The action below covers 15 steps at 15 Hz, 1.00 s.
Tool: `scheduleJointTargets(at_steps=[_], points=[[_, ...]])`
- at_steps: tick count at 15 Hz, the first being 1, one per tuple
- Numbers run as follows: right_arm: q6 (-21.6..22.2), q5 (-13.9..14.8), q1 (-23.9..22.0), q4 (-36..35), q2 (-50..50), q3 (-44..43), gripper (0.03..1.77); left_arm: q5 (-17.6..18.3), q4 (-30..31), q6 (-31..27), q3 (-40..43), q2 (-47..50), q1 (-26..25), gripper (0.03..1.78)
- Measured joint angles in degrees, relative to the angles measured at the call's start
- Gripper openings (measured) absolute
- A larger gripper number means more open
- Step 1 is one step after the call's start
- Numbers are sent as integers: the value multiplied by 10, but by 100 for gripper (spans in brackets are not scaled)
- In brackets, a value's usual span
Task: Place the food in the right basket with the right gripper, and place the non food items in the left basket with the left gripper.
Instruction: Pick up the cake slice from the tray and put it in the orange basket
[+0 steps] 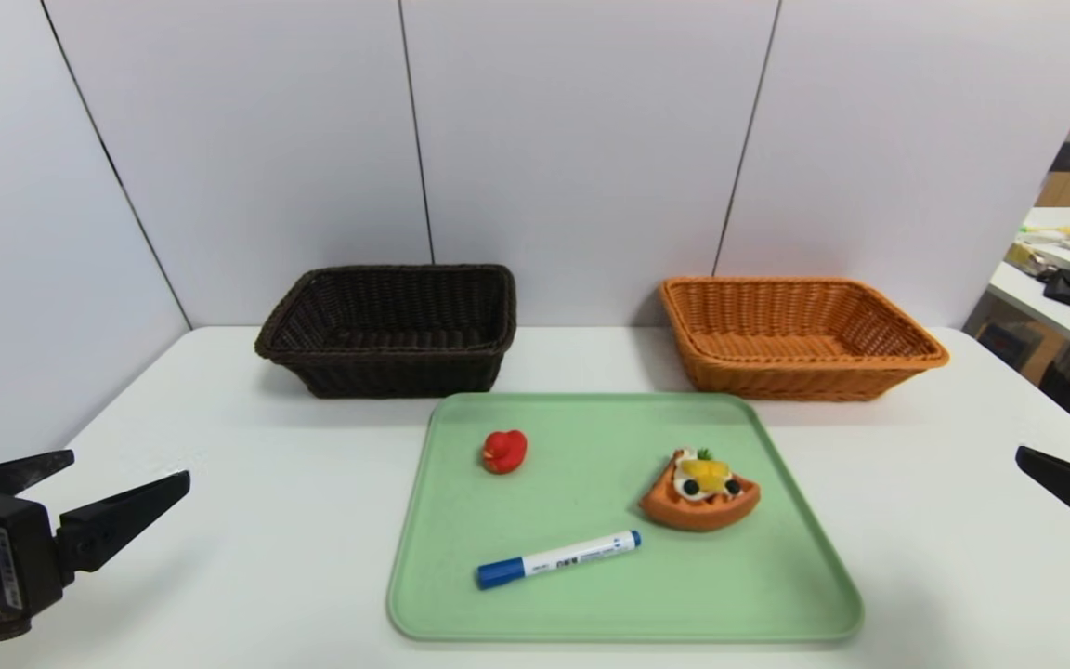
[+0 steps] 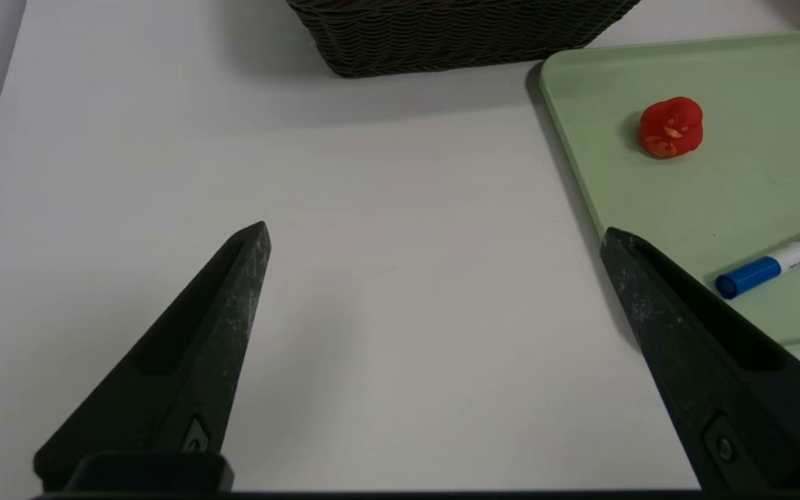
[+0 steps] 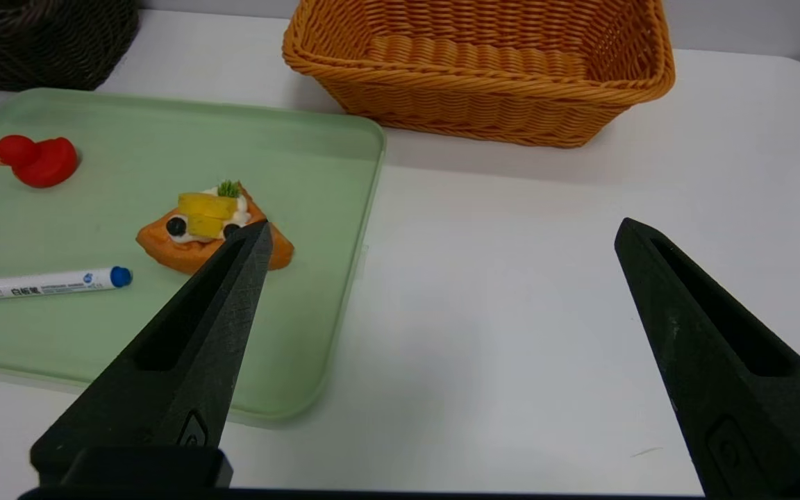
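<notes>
Both jaws are spread wide and empty: the left gripper [image 2: 435,243] is held left of the flat green plastic tray [image 1: 591,613], the right gripper [image 3: 442,232] right of it. On the tray lie the orange-brown toy waffle wedge [image 1: 700,497], small red rubber duck [image 1: 504,451] and white blue-capped marker pen [image 1: 558,558]; behind it on the desk [image 1: 266,520] stand the dark brown wicker basket [image 1: 391,325] and orange wicker basket [image 1: 800,334].

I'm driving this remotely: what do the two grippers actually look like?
Both match: the left gripper and right gripper each have two matte black, tapered fingers ending in points, with a long recess along the inner face and pale scuffs. The left one's black body carries a small white label.

Green tray [image 1: 804,595] on white table [image 1: 247,557], grey wall panels [image 1: 581,139]
</notes>
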State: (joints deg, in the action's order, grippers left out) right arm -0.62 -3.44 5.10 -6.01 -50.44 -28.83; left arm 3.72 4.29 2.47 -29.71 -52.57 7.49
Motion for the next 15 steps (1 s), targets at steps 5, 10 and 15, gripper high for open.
scheduleJointTargets(at_steps=[5, 10, 15], points=[[29, 67, 103, -1, -32, -15, 170, -6, -1, 2, 3, -2, 14, 169], [50, 126, 175, -15, -80, -30, 170, -8, -1, 3, 7, -5, 18, 169], [75, 158, 222, -15, -125, -32, 170, -8, -2, 3, 10, -9, 19, 169]])
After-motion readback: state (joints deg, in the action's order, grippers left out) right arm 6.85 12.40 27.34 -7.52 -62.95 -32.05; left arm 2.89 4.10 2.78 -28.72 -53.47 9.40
